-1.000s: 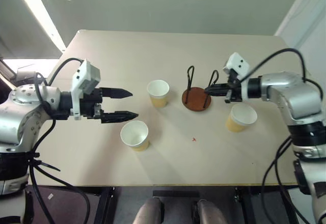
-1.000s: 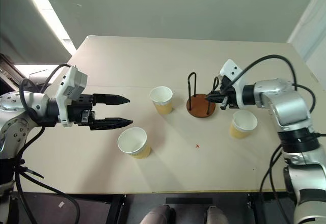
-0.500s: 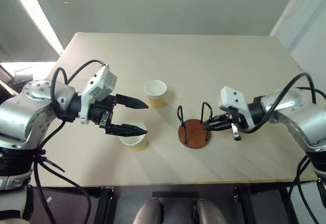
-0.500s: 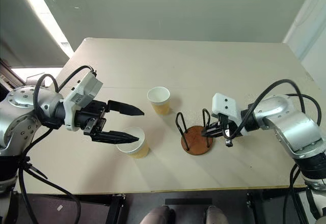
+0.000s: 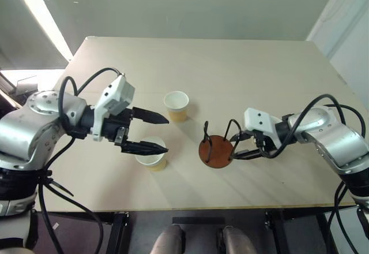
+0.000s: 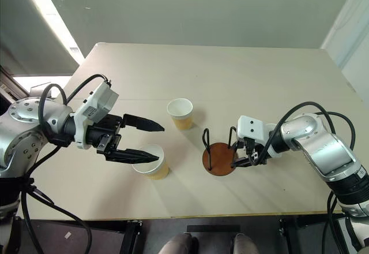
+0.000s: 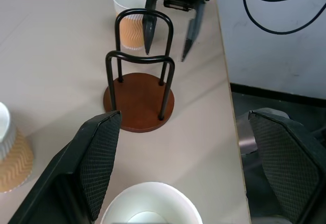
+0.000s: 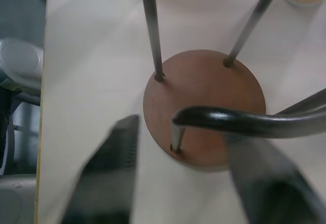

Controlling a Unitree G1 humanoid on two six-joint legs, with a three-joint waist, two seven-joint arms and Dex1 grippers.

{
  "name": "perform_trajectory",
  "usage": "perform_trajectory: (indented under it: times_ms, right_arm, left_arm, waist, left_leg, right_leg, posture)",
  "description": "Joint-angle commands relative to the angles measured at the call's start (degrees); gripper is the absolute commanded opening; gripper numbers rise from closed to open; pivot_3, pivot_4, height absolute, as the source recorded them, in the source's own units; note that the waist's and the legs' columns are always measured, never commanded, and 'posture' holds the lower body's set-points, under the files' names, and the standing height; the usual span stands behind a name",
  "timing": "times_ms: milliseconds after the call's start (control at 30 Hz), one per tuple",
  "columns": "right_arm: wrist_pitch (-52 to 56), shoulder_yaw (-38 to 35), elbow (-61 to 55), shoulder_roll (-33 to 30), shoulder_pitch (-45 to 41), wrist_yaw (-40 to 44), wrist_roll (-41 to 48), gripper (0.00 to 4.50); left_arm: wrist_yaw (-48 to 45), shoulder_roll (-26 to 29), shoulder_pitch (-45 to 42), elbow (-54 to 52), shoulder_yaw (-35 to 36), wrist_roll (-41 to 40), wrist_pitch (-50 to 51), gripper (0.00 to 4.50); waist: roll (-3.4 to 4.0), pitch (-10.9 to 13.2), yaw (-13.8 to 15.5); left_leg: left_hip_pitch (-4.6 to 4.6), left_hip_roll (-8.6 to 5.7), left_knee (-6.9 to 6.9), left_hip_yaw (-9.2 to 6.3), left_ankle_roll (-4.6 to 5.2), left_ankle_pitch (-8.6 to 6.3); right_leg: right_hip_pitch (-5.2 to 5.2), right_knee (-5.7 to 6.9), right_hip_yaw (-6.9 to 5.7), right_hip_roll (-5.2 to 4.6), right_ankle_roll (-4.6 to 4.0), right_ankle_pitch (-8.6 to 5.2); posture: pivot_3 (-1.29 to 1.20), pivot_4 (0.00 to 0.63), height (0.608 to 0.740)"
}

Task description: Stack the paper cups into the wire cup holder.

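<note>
The wire cup holder (image 5: 214, 152), a reddish-brown disc with two black wire loops, stands near the table's front. My right gripper (image 5: 237, 148) is open beside it, one finger on each side of the nearer wire loop (image 8: 229, 122). Over the nearest paper cup (image 5: 151, 157) my left gripper (image 5: 165, 133) hangs open, holding nothing. A second paper cup (image 5: 176, 105) stands upright farther back. In the left wrist view a third paper cup (image 7: 128, 23) stands behind the right gripper (image 7: 168, 40).
All of this is on a beige table (image 5: 230, 63), with bare surface across the back half. The front edge (image 5: 190, 206) runs close below the holder and the nearest cup. Black cables loop around both arms.
The right gripper, shut on the holder's wire loop, pulled the holder toward the front edge, then opened and let go. The left gripper came over the nearest cup. The camera shifted too.
</note>
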Motion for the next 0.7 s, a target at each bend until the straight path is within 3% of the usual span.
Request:
perform_trajectory:
  times_ms: [33, 67, 467, 700]
  right_arm:
    - [0.0, -3.2, -2.1, -1.3, 0.3, -0.3, 0.6, 4.01]
    - [0.5, -4.3, -2.8, -2.1, 0.6, -0.1, 1.3, 4.37]
    - [9.1, -17.6, -6.1, -9.5, -0.8, 1.6, 12.5, 4.37]
    - [12.5, -21.8, -6.2, -10.3, -4.1, 4.5, 21.7, 4.37]
  left_arm:
    - [0.4, -0.2, -1.5, -1.1, 0.7, -0.7, 0.0, 4.29]
    - [0.7, -0.3, -1.6, -1.0, 0.8, -0.6, -0.1, 4.29]
    - [1.8, 1.3, -1.8, -2.2, 2.5, 0.3, -1.6, 4.29]
    - [-5.3, 13.2, 11.1, -6.8, 1.4, 12.2, -15.4, 4.29]
  waist:
    - [0.0, 0.0, 0.0]
    - [0.0, 0.0, 0.0]
    - [-0.01, 0.0, 0.0]
    - [0.01, 0.0, -0.4]
  left_leg:
    - [0.0, 0.0, 0.0, 0.0, 0.0, 0.0]
    - [0.0, 0.0, 0.0, 0.0, 0.0, 0.0]
    - [-0.01, 0.0, -0.03, 0.02, 0.0, 0.0]
    - [0.09, 0.03, -0.35, 0.07, 0.0, 0.0]
  right_leg:
    - [0.0, 0.0, 0.0, 0.0, 0.0, 0.0]
    - [0.0, 0.0, 0.0, 0.0, 0.0, 0.0]
    - [0.0, -0.02, 0.01, 0.0, 0.0, 0.0]
    - [-0.04, -0.14, 0.1, 0.06, -0.08, -0.07]
  posture:
    - [0.0, 0.15, 0.74]
    - [0.0, 0.15, 0.74]
    - [0.0, 0.15, 0.74]
    - [0.0, 0.15, 0.74]
